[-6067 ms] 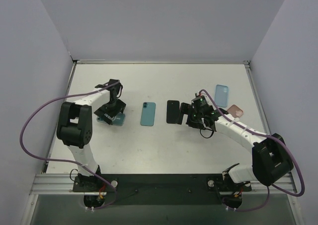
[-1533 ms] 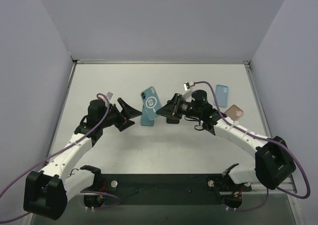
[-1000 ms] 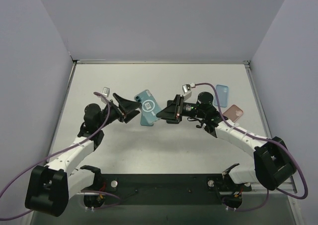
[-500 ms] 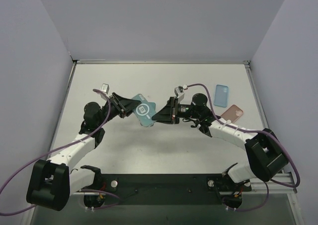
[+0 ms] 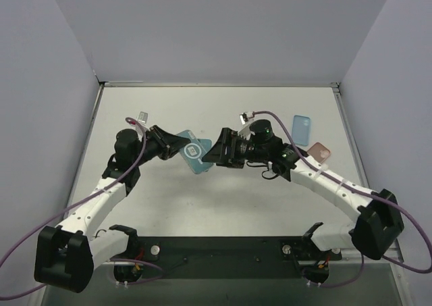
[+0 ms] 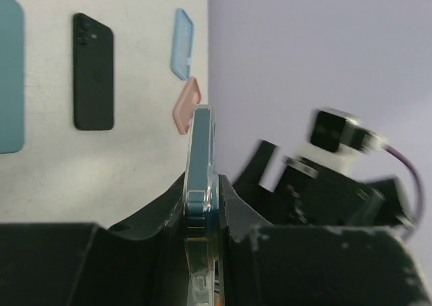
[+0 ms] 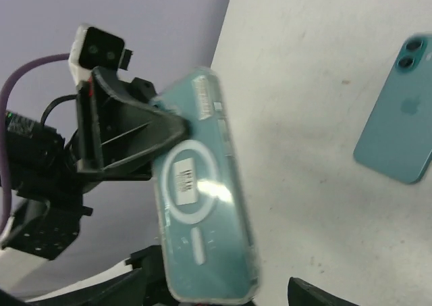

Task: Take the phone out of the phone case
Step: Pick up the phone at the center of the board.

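Note:
A teal phone in a clear phone case (image 5: 196, 152) with a white ring and a label on its back hangs in the air over the middle of the table. My left gripper (image 5: 179, 144) is shut on its left end. In the left wrist view the phone (image 6: 200, 159) stands edge-on, pinched between the fingers of the left gripper (image 6: 202, 199). My right gripper (image 5: 214, 155) is open at the other end. In the right wrist view the phone's near end (image 7: 206, 205) lies between the spread fingers of the right gripper (image 7: 223, 291), apart from them.
On the table lie a bare teal phone (image 7: 398, 117), a black phone (image 6: 93, 71), a light blue case (image 5: 301, 125) and a pink case (image 5: 318, 150). Both arms meet over the table's centre. Grey walls close in the back and sides.
The left gripper has closed on the cased phone and the right gripper has opened off it. The phone has tipped flatter and shifted slightly left.

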Robot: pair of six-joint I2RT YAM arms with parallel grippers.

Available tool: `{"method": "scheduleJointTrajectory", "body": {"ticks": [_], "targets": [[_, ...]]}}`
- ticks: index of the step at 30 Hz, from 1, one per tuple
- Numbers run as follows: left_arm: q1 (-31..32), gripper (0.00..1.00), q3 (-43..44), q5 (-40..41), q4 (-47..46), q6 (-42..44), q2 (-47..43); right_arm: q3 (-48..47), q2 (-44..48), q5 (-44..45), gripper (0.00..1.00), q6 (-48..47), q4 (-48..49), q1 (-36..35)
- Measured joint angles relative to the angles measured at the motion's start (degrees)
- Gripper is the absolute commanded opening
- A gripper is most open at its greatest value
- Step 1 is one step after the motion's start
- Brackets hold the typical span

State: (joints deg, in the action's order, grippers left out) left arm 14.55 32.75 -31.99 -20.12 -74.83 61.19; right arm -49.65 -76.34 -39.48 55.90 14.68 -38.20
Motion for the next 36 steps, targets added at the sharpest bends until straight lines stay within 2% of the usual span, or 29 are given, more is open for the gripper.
{"method": "scheduleJointTrajectory", "body": {"ticks": [1, 4, 8, 16, 21, 30, 36], "targets": [[0.04, 0.0, 1.53, 1.01, 4.15, 1.49, -0.02, -3.63, 1.33, 5.66, 0.79, -4.55, -6.62, -2.19], [0.52, 0.0, 7.52, 5.62, 18.12, 5.49, 0.0, -11.56, 5.07, 18.67, 0.79, -14.25, -18.32, -8.98], [2.23, 0.0, 15.98, 12.22, 33.7, 9.03, 1.2, -17.92, 6.64, 32.06, 0.79, -23.12, -26.99, -17.64], [6.8, 0.0, 26.34, 21.86, 54.88, 11.3, 6.78, -27.3, -5.42, 55.45, 0.79, -36.79, -36.41, -33.48], [7.72, 0.0, 32.65, 25.22, 64.92, 12.37, 11.15, -29.97, -11.32, 62.05, 0.78, -41.55, -38.14, -36.89], [8.28, 0.0, 34.27, 27.1, 71.3, 12.46, 11.41, -31.28, -17.33, 68.28, 0.73, -45.07, -37.42, -37.73], [8.33, 0.0, 35.65, 27.58, 74.16, 12.52, 12.07, -34.42, -21.62, 70.71, 0.53, -46.38, -36.52, -38.8]]}}
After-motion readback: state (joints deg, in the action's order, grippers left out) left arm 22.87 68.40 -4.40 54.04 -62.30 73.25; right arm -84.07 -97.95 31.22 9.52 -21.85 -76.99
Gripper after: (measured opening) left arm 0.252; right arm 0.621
